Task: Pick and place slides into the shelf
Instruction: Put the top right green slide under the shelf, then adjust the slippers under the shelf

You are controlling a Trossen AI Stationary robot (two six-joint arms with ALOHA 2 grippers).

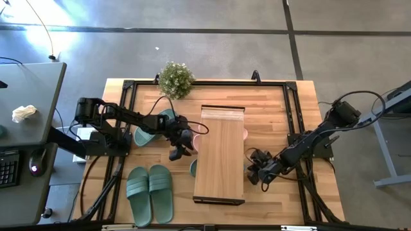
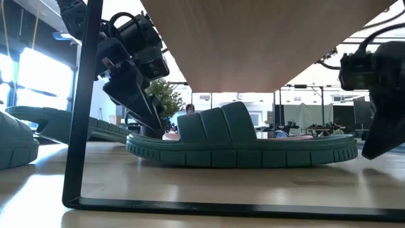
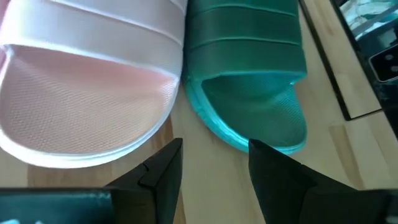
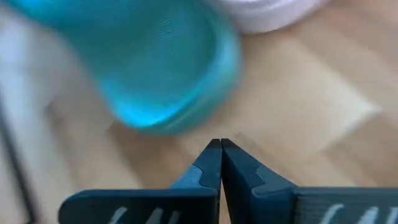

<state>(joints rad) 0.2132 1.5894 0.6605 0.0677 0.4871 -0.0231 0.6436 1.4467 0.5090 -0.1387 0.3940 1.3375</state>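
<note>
The shelf (image 1: 219, 157) stands mid-table, its plank top (image 2: 266, 38) overhead in the low view. Under it a sage green slide (image 2: 240, 144) rests sole down on the table, with a pink slide (image 3: 87, 81) beside it. The same green slide (image 3: 249, 81) lies just ahead of my open left gripper (image 3: 214, 149), which is at the shelf's left side (image 1: 182, 146). My right gripper (image 4: 221, 144) is shut at the shelf's right side (image 1: 257, 169), short of the green slide (image 4: 155, 62) and the pink one (image 4: 267, 12). A green pair (image 1: 149, 192) lies at the near left. My left gripper's one fingertip (image 3: 256, 148) stands right at the rounded end of the green slide's sole (image 3: 236, 138), slanting down from the table's left; I cannot tell whether it touches. The other finger is over bare table, and the slide lies flat.
Another green slide (image 1: 156, 123) lies under my left arm. A potted plant (image 1: 175, 79) stands at the far edge. The shelf's black metal leg frame (image 2: 79, 126) rises near the low camera. Bare table shows at the near right (image 1: 289, 199).
</note>
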